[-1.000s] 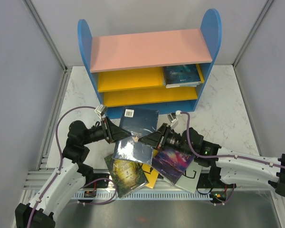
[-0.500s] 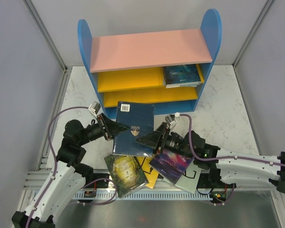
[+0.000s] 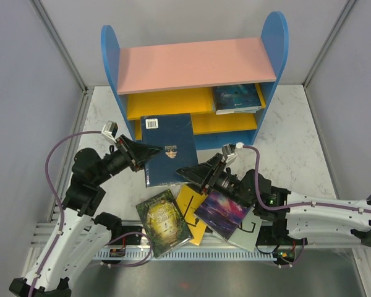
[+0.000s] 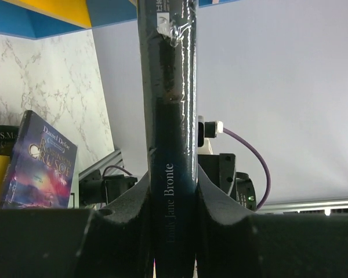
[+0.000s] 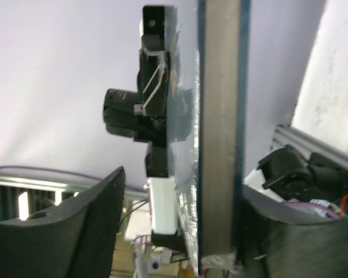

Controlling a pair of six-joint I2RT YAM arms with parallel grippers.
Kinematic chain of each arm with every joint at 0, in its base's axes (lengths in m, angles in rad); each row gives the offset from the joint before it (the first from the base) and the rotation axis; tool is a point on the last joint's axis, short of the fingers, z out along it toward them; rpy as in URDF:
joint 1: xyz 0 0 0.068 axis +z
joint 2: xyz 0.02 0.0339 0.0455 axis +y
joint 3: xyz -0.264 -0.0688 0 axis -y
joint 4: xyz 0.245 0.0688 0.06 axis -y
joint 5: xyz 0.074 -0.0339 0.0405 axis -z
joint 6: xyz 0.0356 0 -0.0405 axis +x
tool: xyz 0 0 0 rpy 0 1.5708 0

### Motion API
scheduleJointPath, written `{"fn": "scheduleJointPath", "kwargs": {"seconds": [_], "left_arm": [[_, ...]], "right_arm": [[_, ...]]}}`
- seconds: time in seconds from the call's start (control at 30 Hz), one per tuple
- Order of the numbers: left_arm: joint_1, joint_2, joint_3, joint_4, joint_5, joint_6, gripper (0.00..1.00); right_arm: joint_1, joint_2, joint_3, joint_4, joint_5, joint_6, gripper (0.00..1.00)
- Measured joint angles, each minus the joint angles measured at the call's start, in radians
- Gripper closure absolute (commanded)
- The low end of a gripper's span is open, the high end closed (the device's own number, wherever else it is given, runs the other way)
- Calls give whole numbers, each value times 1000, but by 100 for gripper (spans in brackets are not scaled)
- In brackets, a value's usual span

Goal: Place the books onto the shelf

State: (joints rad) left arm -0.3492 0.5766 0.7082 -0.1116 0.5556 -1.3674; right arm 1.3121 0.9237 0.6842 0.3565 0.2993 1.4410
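Shelf [image 3: 273, 55] is standing at the far end of the marble table [image 3: 290, 142]. Its pink top board [image 3: 195, 62] is sitting above two yellow boards. A teal-covered book [image 3: 236, 98] is lying flat at the right end of the shelf's upper yellow board.

Left arm [image 3: 80, 210] is reaching in from the shelf's front left, right arm [image 3: 321, 213] from its front right.

Dark navy book [image 3: 169, 150] is hanging in the air just in front of the shelf's lower yellow board. Its cover is facing up and its barcode edge is pointing toward the shelf. That edge is overlapping the shelf front in the overhead view.

Left gripper [image 3: 149, 150] is clamping the book on the side away from the shelf's right panel. In the wrist view both fingers [image 4: 127, 208] are pressing either side of the spine, lettered "Emily Jane Bronte".

Right gripper [image 3: 187, 172] is sitting at the book's corner farthest from the shelf, jaws standing apart. The book's edge is running between them. One finger is well clear of the cover and the other is just beside it, possibly touching, but the view is too blurred to tell.

Farther out from the shelf, four books are lying overlapped on the table:
- green-gold book [image 3: 164, 221]
- yellow book [image 3: 190, 207]
- purple book [image 3: 222, 210]
- pale grey book [image 3: 247, 230]
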Motion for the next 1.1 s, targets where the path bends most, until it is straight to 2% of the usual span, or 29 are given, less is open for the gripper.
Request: {"fn": "scheduleJointPath", "kwargs": {"seconds": [0.07, 0.1, 0.17, 0.2, 0.4, 0.47, 0.5, 0.53, 0.63, 0.7, 0.8, 0.9, 1.1], "left_arm": [[0, -8, 0, -12, -9, 0, 98], [0, -10, 0, -19, -16, -1, 98], [0, -13, 0, -25, -25, -4, 98], [0, -14, 0, -26, -29, -4, 98], [-2, -16, 7, -38, -31, -16, 98], [-2, -15, 8, -38, -31, -16, 98], [-2, -13, 9, -39, -30, -16, 94], [-3, -11, 10, -40, -27, -16, 85], [-7, 8, 21, -43, -6, -16, 70], [-10, 20, 32, -44, 14, -16, 67], [-14, 23, 33, -48, 32, -15, 67], [-16, 20, 33, -51, 33, -15, 73], [-9, 30, 36, -43, 8, -16, 80]], "right_arm": [[0, -6, 0, -27, 31, -1, 44], [0, -8, 0, -44, 46, -1, 57], [0, -11, 0, -72, 73, -4, 66], [1, -11, 0, -86, 85, -4, 76], [8, -21, 16, -103, 110, 10, 100], [8, -23, 23, -117, 115, 9, 100], [10, -25, 29, -130, 119, 7, 100], [12, -29, 37, -149, 126, 5, 100], [17, -44, 79, -238, 142, -3, 100], [20, -57, 109, -297, 160, -17, 100], [11, -79, 142, -371, 193, -45, 100], [-16, -83, 168, -414, 191, -63, 100], [-148, -43, 236, -466, 77, -88, 100]]}}
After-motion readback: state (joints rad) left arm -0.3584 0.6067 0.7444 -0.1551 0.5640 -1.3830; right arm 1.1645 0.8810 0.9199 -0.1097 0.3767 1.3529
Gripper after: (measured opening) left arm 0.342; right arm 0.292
